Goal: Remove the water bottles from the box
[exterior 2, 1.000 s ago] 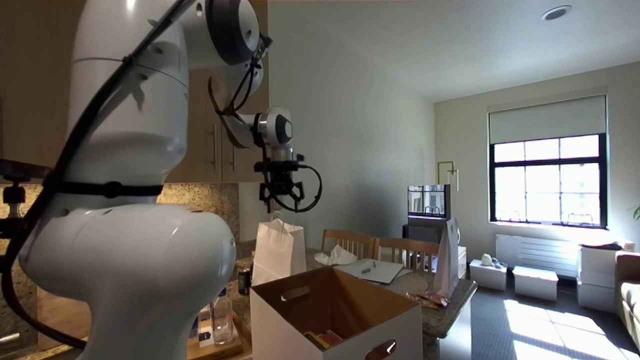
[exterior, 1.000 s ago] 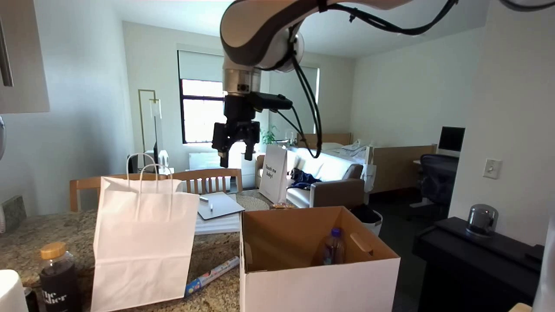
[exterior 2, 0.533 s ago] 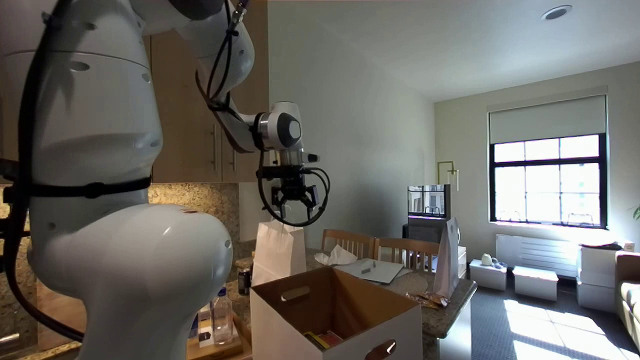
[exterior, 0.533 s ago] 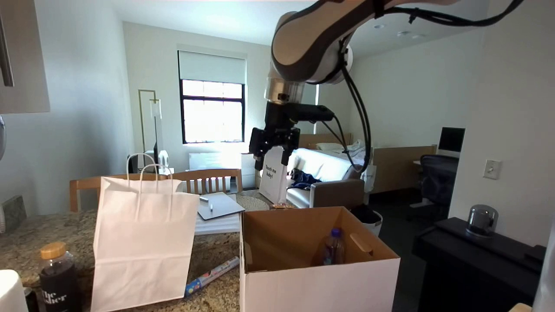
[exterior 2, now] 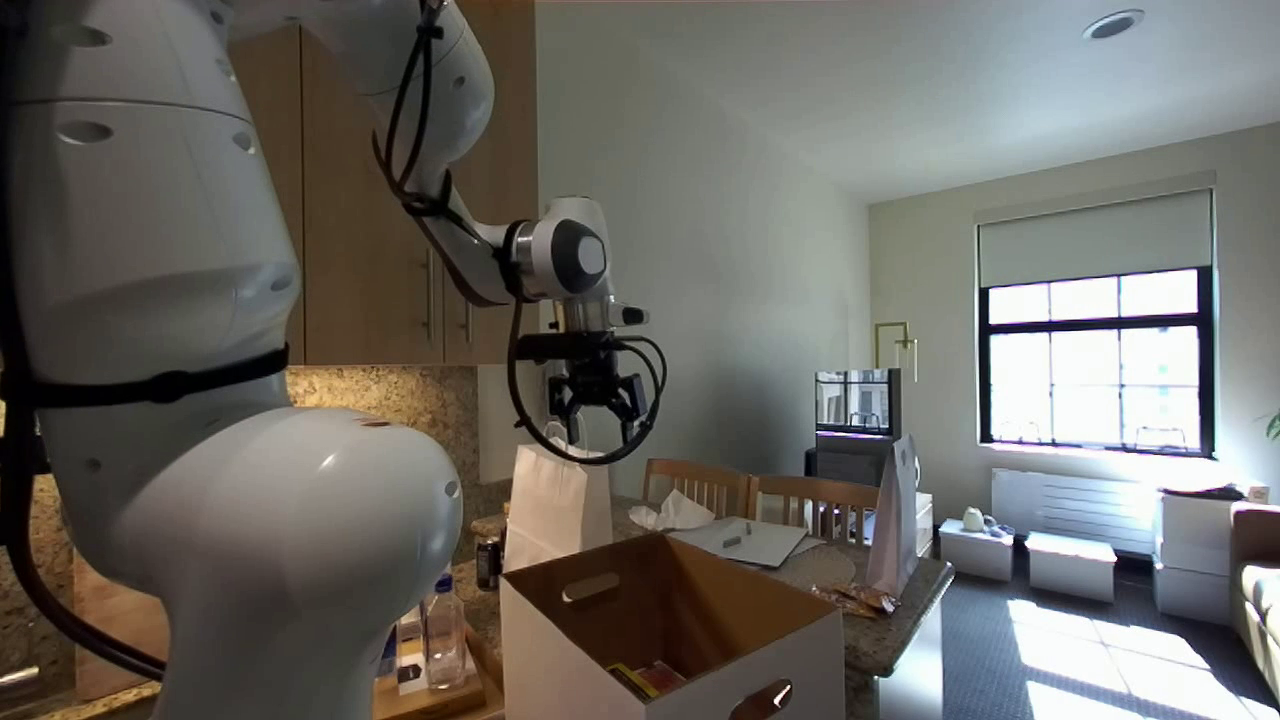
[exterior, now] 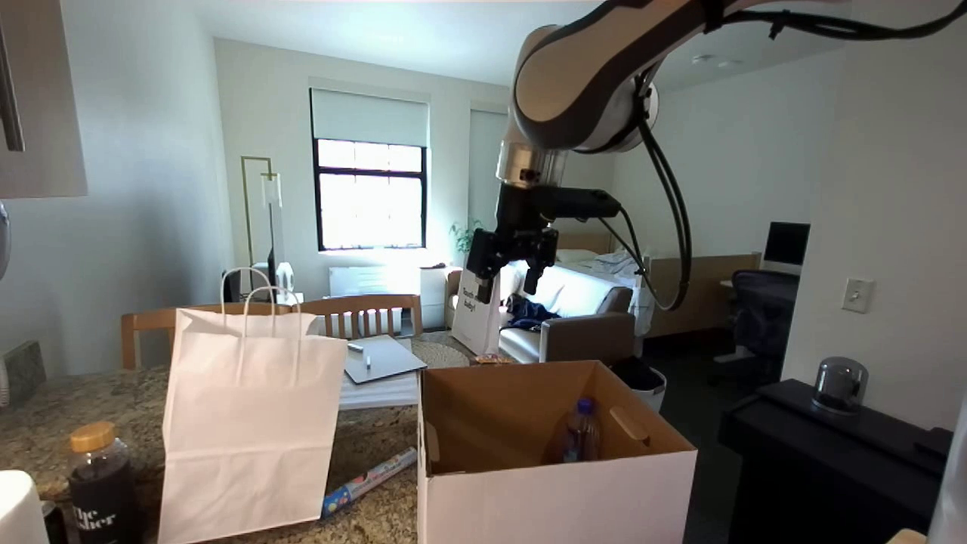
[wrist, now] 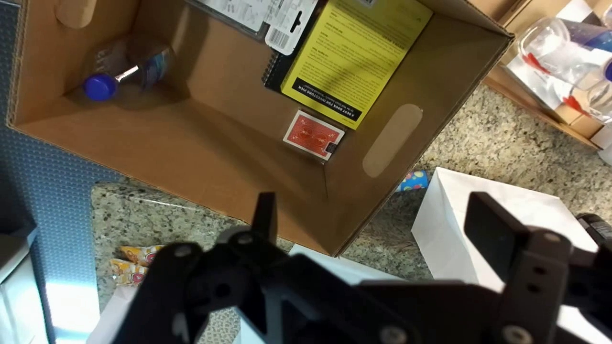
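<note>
In an exterior view, the bottle (exterior: 582, 434) is seen upright inside the box (exterior: 555, 506), below and to the right of the claw (exterior: 508, 288), which is spread wide with nothing gripped.

Premises: a home, kitchen open to living and sleeping areas. Evidence: speckled brown granite worktop (exterior: 98, 400), near; light-brown wooden wall cabinets (exterior 2: 345, 220), left; pale sofa with brown arms (exterior: 593, 336) and tan-panelled bed (exterior: 695, 298), far.

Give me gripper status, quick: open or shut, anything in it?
Gripper: open, jaws wide apart, holding nothing.
</note>
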Action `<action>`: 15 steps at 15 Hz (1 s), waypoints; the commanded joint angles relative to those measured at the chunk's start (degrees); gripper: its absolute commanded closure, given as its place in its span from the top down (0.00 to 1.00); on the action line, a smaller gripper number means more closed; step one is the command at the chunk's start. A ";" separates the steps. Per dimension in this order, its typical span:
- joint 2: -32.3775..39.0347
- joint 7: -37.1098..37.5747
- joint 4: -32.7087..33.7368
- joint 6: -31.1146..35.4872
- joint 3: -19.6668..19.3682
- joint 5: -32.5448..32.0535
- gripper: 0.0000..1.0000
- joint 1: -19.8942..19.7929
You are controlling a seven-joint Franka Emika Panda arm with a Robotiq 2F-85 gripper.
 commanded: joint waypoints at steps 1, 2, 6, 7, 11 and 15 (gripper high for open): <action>-0.03 -0.21 0.10 -0.14 0.70 0.30 1.00 -0.73; -0.03 -0.21 0.09 -0.13 0.70 0.30 1.00 -0.73; 3.05 1.96 2.62 -0.53 -0.19 -2.10 1.00 -3.57; 3.57 1.98 3.45 -1.52 -0.96 -2.01 1.00 -4.54; 4.32 5.32 4.91 -0.20 -4.46 -0.40 1.00 -9.02; 5.74 10.92 5.34 0.66 -6.50 -0.73 1.00 -12.24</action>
